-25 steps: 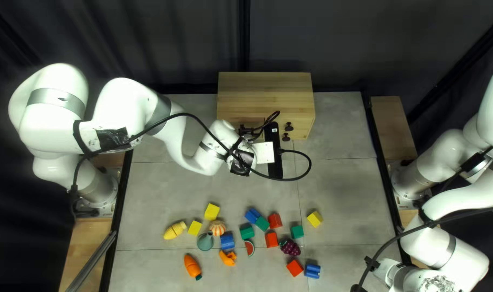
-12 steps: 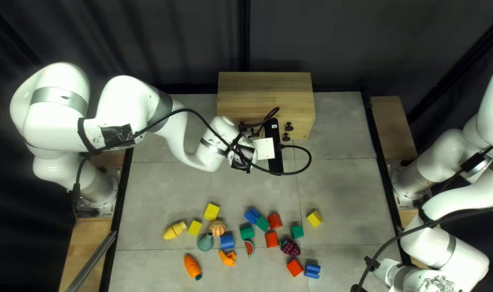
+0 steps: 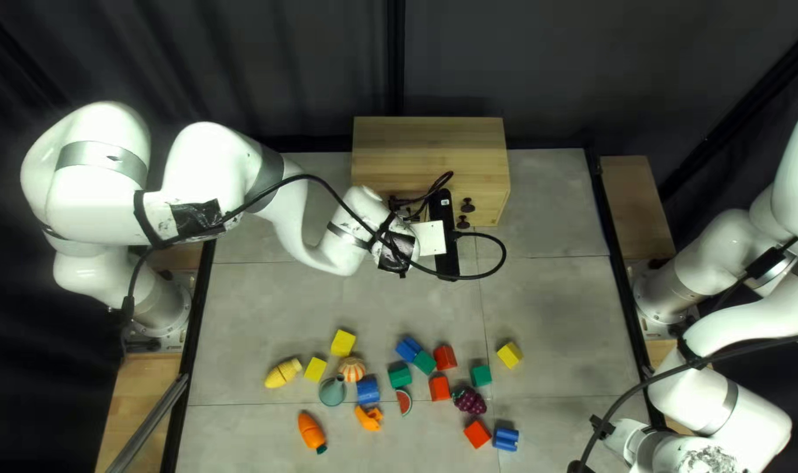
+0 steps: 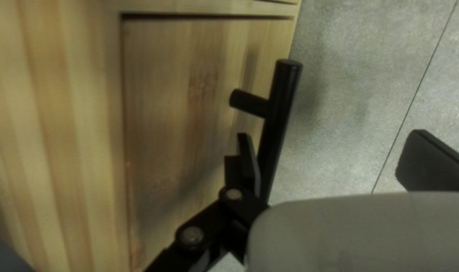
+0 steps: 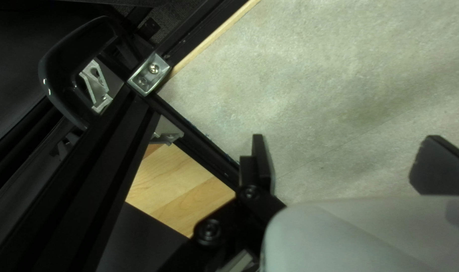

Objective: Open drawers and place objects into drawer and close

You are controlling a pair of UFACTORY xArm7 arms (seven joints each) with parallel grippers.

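Top left view: a pale wooden cabinet (image 3: 430,144) is seen at the far edge of the grey tabletop (image 3: 548,293), its front partly hidden by the left tool (image 3: 406,210) and looped cable (image 3: 505,252). Toy foods (image 3: 310,430) and coloured blocks (image 3: 444,357) are scattered nearer. Left wrist view: the left tool (image 4: 330,146) is spread wide, one finger beside a black, cylindrical bar handle (image 4: 282,90) on a grained drawer front (image 4: 174,90). Right wrist view: the right tool (image 5: 343,148) is likewise open, near black metal rails (image 5: 73,181).

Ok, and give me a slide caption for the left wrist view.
Left gripper open, one finger close beside the black handle of a wooden drawer.
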